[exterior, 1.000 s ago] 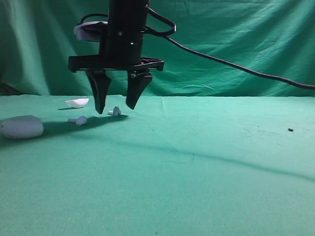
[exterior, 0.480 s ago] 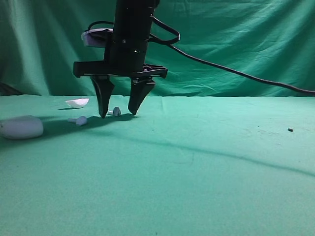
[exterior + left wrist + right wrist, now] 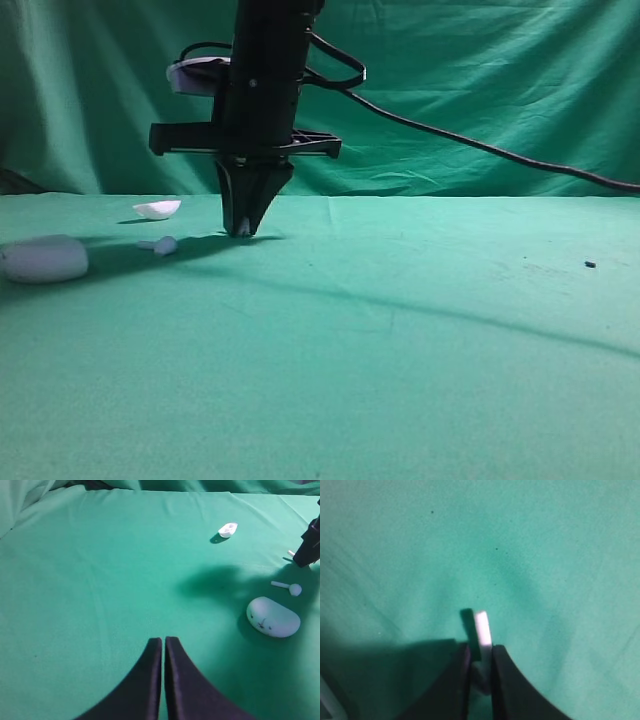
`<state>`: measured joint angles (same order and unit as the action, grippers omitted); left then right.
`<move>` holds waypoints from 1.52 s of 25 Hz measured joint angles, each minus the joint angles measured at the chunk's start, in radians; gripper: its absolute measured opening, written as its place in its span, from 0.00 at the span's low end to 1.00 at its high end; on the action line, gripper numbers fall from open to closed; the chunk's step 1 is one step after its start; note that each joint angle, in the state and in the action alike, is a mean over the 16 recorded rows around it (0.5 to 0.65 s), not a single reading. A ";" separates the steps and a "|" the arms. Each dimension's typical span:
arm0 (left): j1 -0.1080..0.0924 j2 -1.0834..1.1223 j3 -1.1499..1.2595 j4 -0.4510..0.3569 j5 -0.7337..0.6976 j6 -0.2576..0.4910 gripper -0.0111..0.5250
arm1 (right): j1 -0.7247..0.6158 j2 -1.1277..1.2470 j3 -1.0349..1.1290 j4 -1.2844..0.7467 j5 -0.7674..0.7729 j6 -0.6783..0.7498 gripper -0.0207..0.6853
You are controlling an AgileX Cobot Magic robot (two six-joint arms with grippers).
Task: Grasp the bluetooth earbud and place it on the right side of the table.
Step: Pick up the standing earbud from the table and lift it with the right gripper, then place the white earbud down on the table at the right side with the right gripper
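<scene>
your right gripper (image 3: 241, 228) is pinched on the bluetooth earbud (image 3: 482, 628), tips down at the table (image 3: 400, 340), left of centre in the high view. in the right wrist view only the white stem pokes out past the fingertips, so the hold looks thin — lift fast and the tiny piece may pivot or squirt out, and the long carry to the right side gives it time to slip. the second earbud (image 3: 160, 244), the case (image 3: 42, 258) and the lid (image 3: 158, 208) lie just to the left, apart from the tips, so they look safe. your left gripper (image 3: 163, 642) hangs clenched and empty, well away. against a second ago, the right jaws stood wide apart straddling the earbud and a touch higher — now they've come together on it.
</scene>
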<state>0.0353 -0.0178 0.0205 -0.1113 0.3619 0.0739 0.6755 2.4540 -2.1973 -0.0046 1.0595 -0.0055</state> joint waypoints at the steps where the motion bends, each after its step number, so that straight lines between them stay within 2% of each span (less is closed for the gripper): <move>1: 0.000 0.000 0.000 0.000 0.000 0.000 0.02 | 0.000 -0.003 0.000 0.000 0.005 0.000 0.20; 4: 0.000 0.000 0.000 0.000 0.000 0.000 0.02 | 0.000 -0.020 0.000 0.001 0.020 0.001 0.16; 10: 0.000 0.000 0.000 0.000 0.000 0.000 0.02 | -0.009 -0.101 0.001 -0.003 0.070 0.003 0.16; 21: 0.000 0.000 0.000 0.000 0.000 0.000 0.02 | -0.100 -0.399 0.090 -0.099 0.169 0.050 0.16; 29: 0.000 0.000 0.000 0.000 0.000 0.000 0.02 | -0.239 -0.656 0.463 -0.164 0.110 0.125 0.16; 38: 0.000 0.000 0.000 0.000 0.000 0.000 0.02 | -0.367 -0.833 1.031 -0.168 -0.158 0.181 0.16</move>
<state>0.0353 -0.0178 0.0205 -0.1113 0.3619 0.0739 0.3084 1.6211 -1.1661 -0.1721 0.9019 0.1759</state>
